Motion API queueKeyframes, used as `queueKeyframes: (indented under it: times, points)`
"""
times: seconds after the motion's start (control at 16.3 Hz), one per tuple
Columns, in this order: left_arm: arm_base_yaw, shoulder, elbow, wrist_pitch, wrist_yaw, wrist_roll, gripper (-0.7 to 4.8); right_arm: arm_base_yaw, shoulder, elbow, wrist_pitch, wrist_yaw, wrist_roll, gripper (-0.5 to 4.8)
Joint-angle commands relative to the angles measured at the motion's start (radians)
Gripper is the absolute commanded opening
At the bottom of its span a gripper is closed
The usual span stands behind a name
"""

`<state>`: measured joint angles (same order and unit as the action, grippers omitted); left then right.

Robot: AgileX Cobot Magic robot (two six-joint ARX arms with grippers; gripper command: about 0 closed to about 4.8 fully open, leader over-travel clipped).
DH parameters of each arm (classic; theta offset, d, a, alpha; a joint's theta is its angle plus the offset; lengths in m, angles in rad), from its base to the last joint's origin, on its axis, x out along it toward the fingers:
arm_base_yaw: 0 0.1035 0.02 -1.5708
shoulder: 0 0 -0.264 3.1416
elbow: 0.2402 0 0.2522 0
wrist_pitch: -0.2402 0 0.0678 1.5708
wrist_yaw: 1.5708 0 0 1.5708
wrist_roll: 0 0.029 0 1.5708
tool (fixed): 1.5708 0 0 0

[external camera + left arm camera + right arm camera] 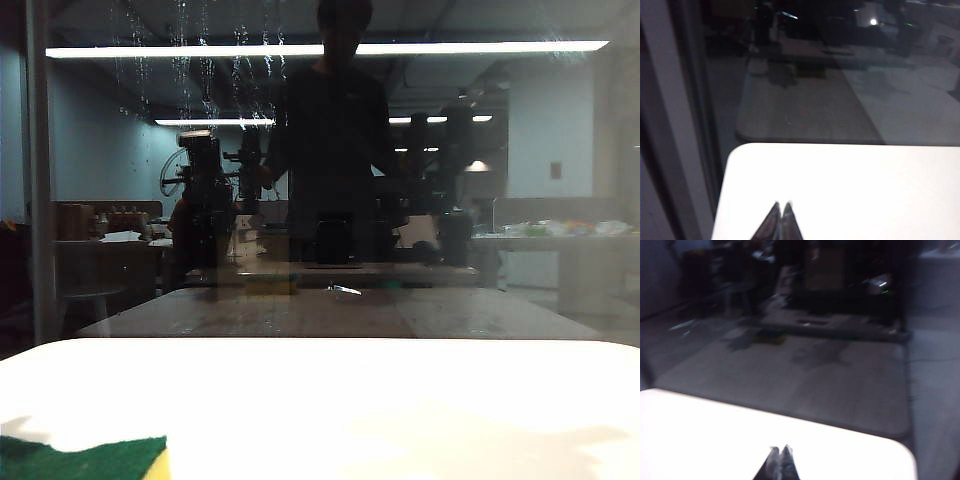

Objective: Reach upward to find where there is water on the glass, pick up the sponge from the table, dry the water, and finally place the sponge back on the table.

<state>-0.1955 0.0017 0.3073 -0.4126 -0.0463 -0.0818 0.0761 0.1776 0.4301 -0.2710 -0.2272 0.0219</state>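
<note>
The large dark reflective glass pane stands directly behind the wide white smooth table. The water shows as thin whitish vertical streaks and droplets high on the pane, toward the left of the exterior view, crossing the upper bright light strip.

The rectangular sponge, dark green scouring layer over bright yellow foam, lies flat on the table at the near left corner of the exterior view, partly cut off by the picture edge. Its long axis appears to run roughly across the table, though only part of it shows.

The left gripper is closed and empty, its fingertips pressed together over the table's left corner near the grey upright frame. The right gripper is likewise closed and empty, over the table's far right corner.

Neither gripper appears in the exterior view, and the sponge appears in neither wrist view. Judged by side, the sponge lies on the left arm's side, nearer the robot than that gripper; the left arm is the better candidate for the pickup. The jaws must part first.
</note>
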Motion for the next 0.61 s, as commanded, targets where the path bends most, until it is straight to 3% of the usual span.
queueKeyframes:
  times: [0.06, 0.25, 0.61]
  points:
    - [-0.001, 0.001, 0.003, 0.007, -0.052, 0.004, -0.06, 0.0, -0.061, -0.062, 0.049, 0.085, 0.005, -0.06]
    - [-0.001, 0.001, -0.005, 0.009, -0.117, 0.004, -0.06, 0.0, -0.154, -0.145, 0.083, 0.113, 0.004, -0.06]
    - [-0.001, 0.001, -0.087, 0.111, -0.069, 0.034, -0.06, 0.0, -0.175, -0.236, 0.123, 0.129, 0.003, -0.06]
